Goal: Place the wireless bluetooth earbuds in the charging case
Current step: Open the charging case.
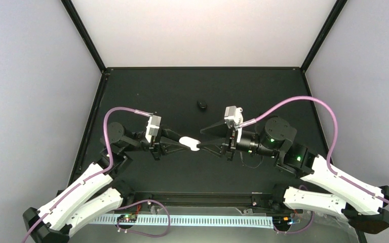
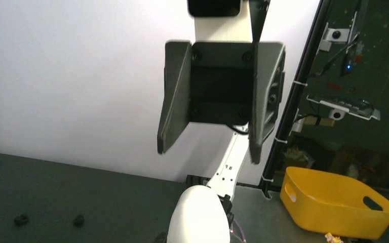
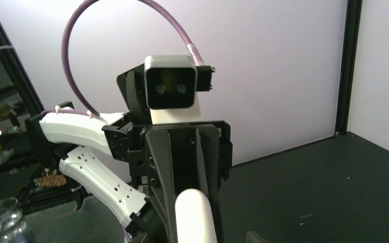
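Note:
My left gripper (image 1: 184, 143) is shut on a white pill-shaped charging case (image 1: 189, 144), held above the middle of the black table (image 1: 147, 91). In the left wrist view the case (image 2: 200, 215) fills the bottom centre. Facing it stands my right gripper (image 1: 201, 139), open, its two dark fingers (image 2: 174, 109) spread wide, with the case's tip just short of them. The right wrist view shows the left gripper (image 3: 192, 202) clamped on the case (image 3: 195, 220) from both sides. The earbuds are out of view.
A small black oval object (image 1: 201, 105) lies on the table behind the grippers. Two small dark bits (image 2: 21, 219) lie on the table in the left wrist view. A yellow bin (image 2: 334, 205) and a glass jar (image 3: 0, 217) stand off the table.

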Controlling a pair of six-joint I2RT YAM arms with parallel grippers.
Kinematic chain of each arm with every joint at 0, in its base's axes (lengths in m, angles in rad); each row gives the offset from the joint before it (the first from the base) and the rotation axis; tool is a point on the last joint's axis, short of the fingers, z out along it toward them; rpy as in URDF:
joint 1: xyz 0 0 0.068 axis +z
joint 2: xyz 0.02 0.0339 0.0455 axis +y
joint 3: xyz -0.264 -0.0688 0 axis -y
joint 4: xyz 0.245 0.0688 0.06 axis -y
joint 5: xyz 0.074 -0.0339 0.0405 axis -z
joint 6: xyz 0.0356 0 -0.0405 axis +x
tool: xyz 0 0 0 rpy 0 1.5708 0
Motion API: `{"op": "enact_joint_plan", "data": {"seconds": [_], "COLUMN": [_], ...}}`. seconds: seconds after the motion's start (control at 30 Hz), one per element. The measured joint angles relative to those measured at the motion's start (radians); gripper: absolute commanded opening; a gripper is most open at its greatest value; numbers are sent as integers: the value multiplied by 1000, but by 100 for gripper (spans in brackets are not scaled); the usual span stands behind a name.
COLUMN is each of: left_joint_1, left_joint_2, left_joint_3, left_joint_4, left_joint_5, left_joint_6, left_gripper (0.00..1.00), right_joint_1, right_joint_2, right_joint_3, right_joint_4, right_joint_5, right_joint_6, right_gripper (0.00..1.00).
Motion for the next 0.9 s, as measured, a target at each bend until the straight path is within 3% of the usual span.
{"op": "enact_joint_plan", "data": {"seconds": [0.13, 0.4, 0.9], "left_joint_1": [0, -6, -5], "left_joint_2": [-3, -5, -5], "left_joint_3": [8, 13, 13], "left_joint_4": [-40, -59, -94], "left_joint_5": [11, 23, -2], "left_joint_6": [42, 82, 126], "left_gripper": [2, 1, 2], "right_joint_1": [0, 0, 2], "right_joint_2": [35, 97, 95], "right_joint_3": [64, 74, 74], "right_joint_4": [-60, -143, -160], "right_joint_5": [-34, -56, 82], "right_joint_6": [-19, -37, -27], "right_gripper": [57, 58, 57]}}
